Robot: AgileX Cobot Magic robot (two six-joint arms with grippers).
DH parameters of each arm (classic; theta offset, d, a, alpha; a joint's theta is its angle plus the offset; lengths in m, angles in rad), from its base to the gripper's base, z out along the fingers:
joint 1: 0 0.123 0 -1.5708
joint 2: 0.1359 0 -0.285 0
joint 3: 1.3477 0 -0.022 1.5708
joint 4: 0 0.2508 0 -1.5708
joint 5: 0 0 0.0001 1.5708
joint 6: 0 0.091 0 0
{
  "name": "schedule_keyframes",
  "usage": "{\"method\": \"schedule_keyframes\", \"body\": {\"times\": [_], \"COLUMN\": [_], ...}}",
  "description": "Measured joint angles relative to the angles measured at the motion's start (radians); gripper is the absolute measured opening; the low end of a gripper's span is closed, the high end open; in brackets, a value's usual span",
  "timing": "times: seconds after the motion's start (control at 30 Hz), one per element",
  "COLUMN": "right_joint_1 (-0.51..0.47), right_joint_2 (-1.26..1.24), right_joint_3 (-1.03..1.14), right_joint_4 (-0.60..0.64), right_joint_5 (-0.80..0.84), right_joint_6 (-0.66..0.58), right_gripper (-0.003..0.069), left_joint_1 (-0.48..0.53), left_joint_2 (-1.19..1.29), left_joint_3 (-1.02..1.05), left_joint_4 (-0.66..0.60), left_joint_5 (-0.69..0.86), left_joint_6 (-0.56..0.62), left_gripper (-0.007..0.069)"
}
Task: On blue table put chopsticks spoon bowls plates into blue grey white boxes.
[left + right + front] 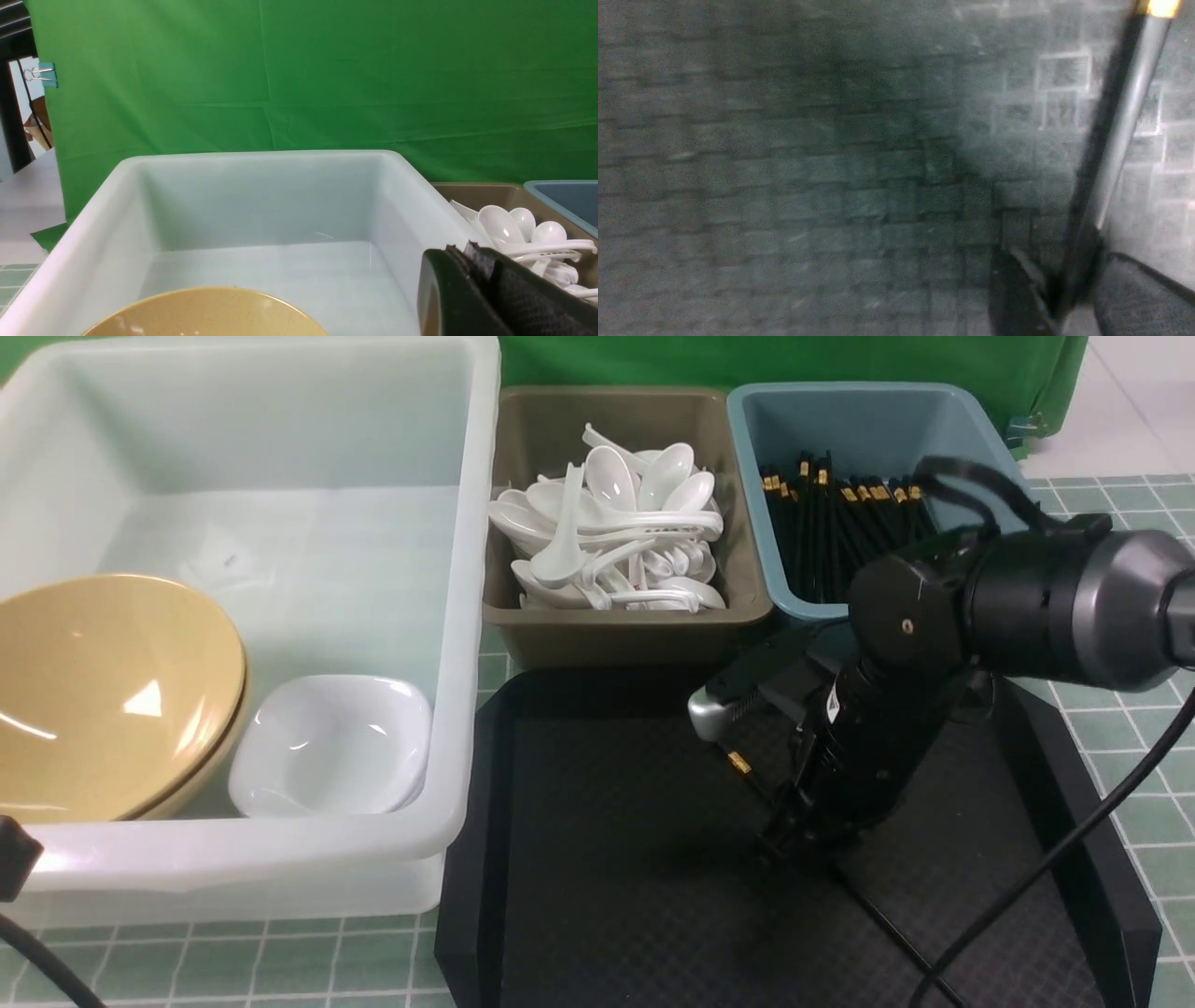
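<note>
On the black tray [597,896], near centre: one loose chopstick [739,763] lies flat, slanting, its gold band at the far-left end.
Right gripper [808,835]: points down at the tray, straddling the loose chopstick, one finger on each side; the blurred wrist view does not show whether it is clamped or released.
Left gripper [460,254]: clenched, grasping nothing, at the near side of the white tub.
White tub [467,616], far left: tan bowls [103,700] stacked, with a white plate [331,747] just to their right.
Grey tub [625,635], far centre: a heap of spoons [611,537].
Blue tub [747,448], far right: bundled chopsticks [840,541].
Blue table [280,961]: beneath the tubs and tray.
</note>
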Motion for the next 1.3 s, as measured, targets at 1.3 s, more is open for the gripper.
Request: {"method": "schedule_keyframes", "body": {"times": [1.3], "right_joint_1": [-0.252], "right_joint_2": [0.037], "right_joint_3": [-0.329], "right_joint_4": [0.076], "right_joint_5": [-0.385], "right_joint_6": [0.097], "right_gripper": [0.022], "left_joint_1": [0.0], "left_joint_2": [0.0], "left_joint_3": [0.0], "left_joint_4": [0.0], "left_joint_5": [-0.008], "left_joint_6": [0.001], "left_gripper": [0.0003]}}
